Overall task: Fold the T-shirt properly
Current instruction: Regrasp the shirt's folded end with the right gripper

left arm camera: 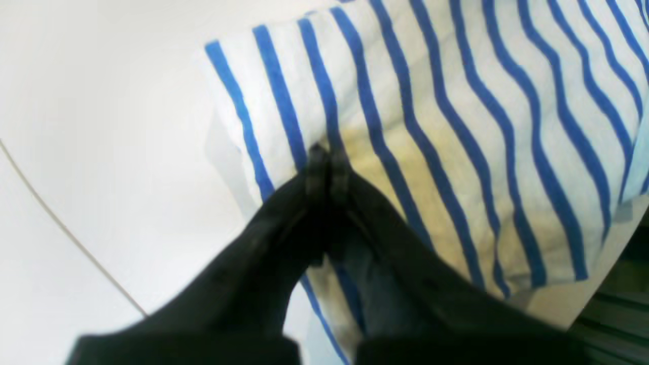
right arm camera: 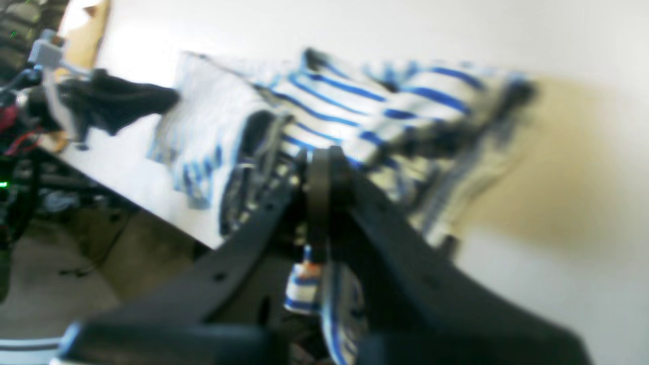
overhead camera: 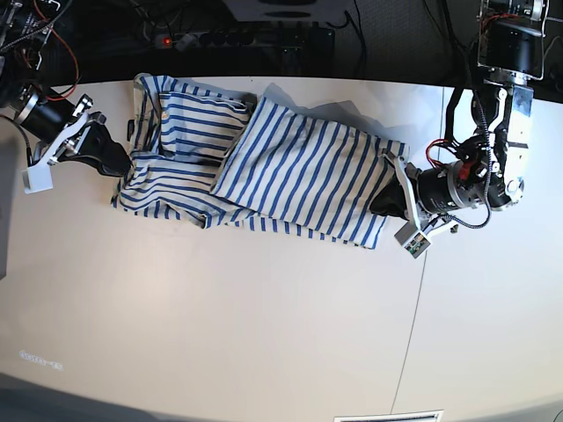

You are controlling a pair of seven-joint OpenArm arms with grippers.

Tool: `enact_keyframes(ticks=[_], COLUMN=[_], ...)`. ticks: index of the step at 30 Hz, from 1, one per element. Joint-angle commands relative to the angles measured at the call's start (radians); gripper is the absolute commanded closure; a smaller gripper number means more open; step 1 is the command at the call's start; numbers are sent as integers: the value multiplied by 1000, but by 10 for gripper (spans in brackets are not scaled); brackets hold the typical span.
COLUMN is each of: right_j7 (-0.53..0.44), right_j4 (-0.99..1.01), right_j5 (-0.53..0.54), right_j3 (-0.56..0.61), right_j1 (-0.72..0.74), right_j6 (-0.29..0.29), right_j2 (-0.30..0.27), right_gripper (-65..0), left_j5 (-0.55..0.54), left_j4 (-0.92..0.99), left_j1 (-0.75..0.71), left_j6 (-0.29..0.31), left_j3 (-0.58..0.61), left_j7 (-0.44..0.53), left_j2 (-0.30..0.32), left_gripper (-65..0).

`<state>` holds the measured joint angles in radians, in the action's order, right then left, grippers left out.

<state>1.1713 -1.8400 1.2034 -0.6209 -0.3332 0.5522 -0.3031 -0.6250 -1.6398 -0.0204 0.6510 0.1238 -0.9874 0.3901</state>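
T-shirt (overhead camera: 264,167) lies on worktop (overhead camera: 220,325), spread across its far half in base view, bunched and partly folded over itself; a folded panel sits on top of the middle, slanting toward the far edge. Left pincer (overhead camera: 387,195) at the shirt's right edge in base view, on the fabric near the corner. Right pincer (overhead camera: 114,160) at the shirt's left edge in base view, in the air above the bunched end. The two arms are well apart, shirt between them. Near half of worktop lies in front of the shirt. Cables and a power strip (overhead camera: 237,39) sit behind the worktop's far edge. A seam (overhead camera: 413,308) in the worktop runs front to back, right of the shirt.
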Motion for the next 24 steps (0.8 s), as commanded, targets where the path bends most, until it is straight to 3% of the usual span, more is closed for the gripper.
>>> enact_keyframes(ticks=[1,5,11,21,24], right_j7=[-25,-100,-105,-127,-128], right_j4=[-16,0,196,452,447], right_j5=[-2,-142,-300,-298,-207], right_j3=[14,128,253,247,247], right_j1=[12,69,198,230,232], right_j6=[51,53,53,50,51], right_j2=[-5,36,61,-8,-8], right_gripper=[0,0,0,0,0], left_j5=[-14,-16,-18,-18,-18], left_j4=[-17,-17,-17,-17,-17], left_j1=[18,18,18,18,18], left_j6=[-7,-7,-7,-7,-7], left_j3=[-6,-6,-6,-6,-6], left_j7=[19,23,26,41,53], left_j2=[9,9,9,9,9], left_gripper=[0,0,0,0,0])
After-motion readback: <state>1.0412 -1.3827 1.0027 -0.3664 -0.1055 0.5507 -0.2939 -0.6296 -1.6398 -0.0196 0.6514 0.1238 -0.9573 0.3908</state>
